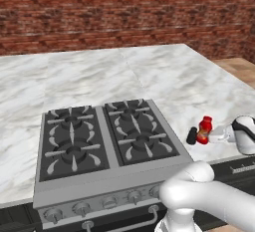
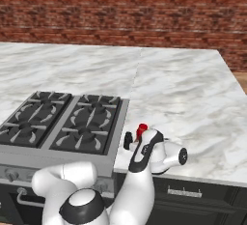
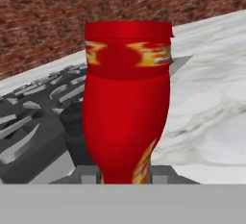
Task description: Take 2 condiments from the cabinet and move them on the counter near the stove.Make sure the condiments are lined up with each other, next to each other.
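Looking down over your arm from the left base view, you see the red bottle (image 1: 203, 130) on the marble counter (image 1: 164, 71), just right of the stove (image 1: 102, 141), with the gripper (image 1: 211, 135) reaching in from the right at its side. Your jaws are drawn in narrow and clamped on that red bottle: the hand view has the bottle (image 3: 126, 103) rising straight up between the two finger tips, red cap on top and a yellow flame pattern around the neck. The small black bottle (image 1: 191, 136) stands touching or just beside the red one, on the stove side (you can't tell which from these angles). In the right base view you see the black bottle (image 2: 128, 141) just off the stove's (image 2: 62, 122) front right corner, and the red cap (image 2: 141, 130) showing above your white wrist. Whether the red bottle's base rests on the counter or sits slightly lifted, you cannot tell. A brick wall (image 1: 124, 12) runs behind the counter.
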